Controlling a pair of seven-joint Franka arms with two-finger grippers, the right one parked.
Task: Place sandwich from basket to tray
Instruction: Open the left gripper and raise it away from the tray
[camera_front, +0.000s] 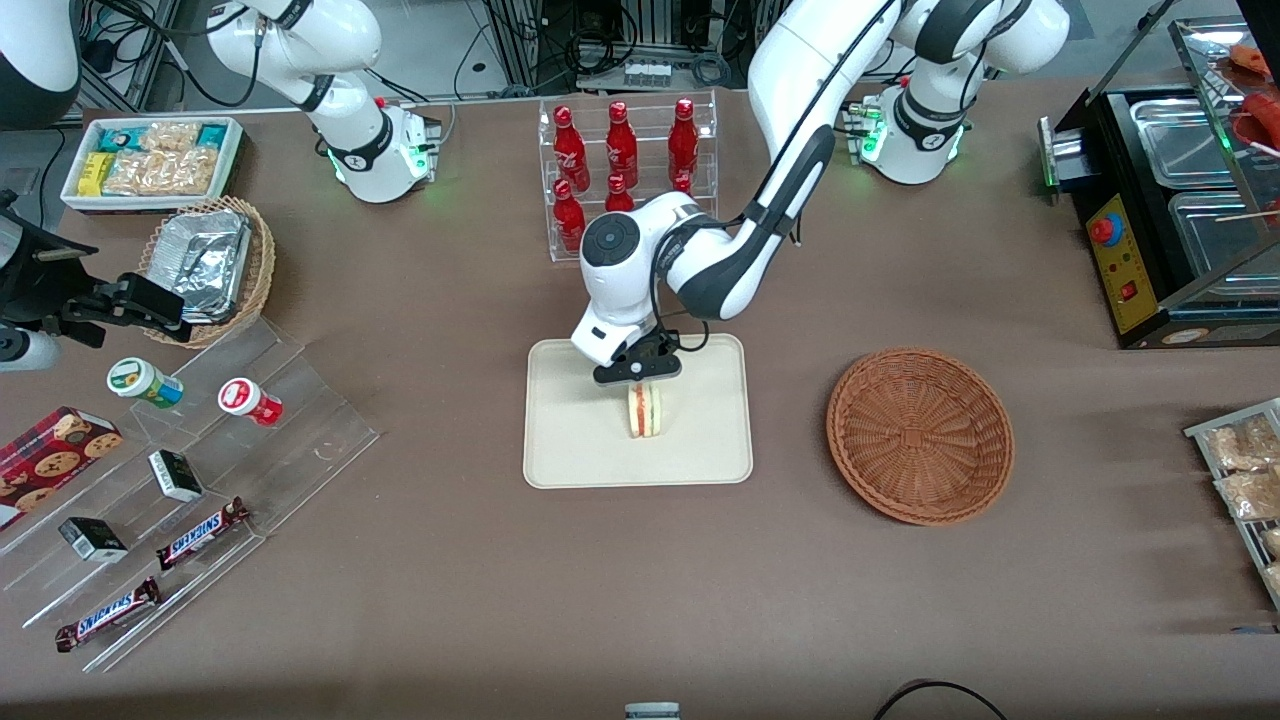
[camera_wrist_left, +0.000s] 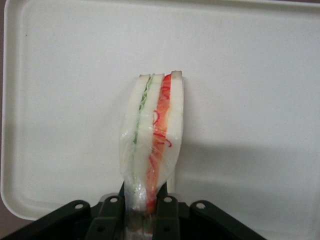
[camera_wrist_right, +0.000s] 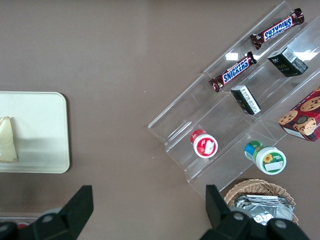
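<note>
Nearest my front camera, toward the parked arm's end of the table, I see a clear stepped rack (camera_front: 190, 500) with two Snickers bars (camera_front: 200, 533), small dark boxes (camera_front: 175, 475) and two little tubs (camera_front: 250, 401), with a cookie box (camera_front: 55, 450) at its end. Farther in, at mid-table, the tray (camera_front: 570, 440) lies flat, and the sandwich (camera_front: 646, 410) stands on it on edge, its red and green filling facing my camera. The gripper (camera_front: 640, 378) sits directly over the sandwich, and my wrist camera shows the black fingers (camera_wrist_left: 167, 212) clamped on the wedge's end from both sides, the sandwich (camera_wrist_left: 152, 145) hanging out over the white tray (camera_wrist_left: 260, 100); I cannot tell whether its bottom edge touches the tray or hangs just above it. Beside the tray, toward the working arm's end, the basket (camera_front: 920, 435) sits with nothing in it, apart from the tray. Farther from the camera than the tray stands a clear rack of red bottles (camera_front: 620, 150). Toward the parked arm's end, a tan basket of foil containers (camera_front: 210, 265) sits near a white box of snack packets (camera_front: 150, 160).
</note>
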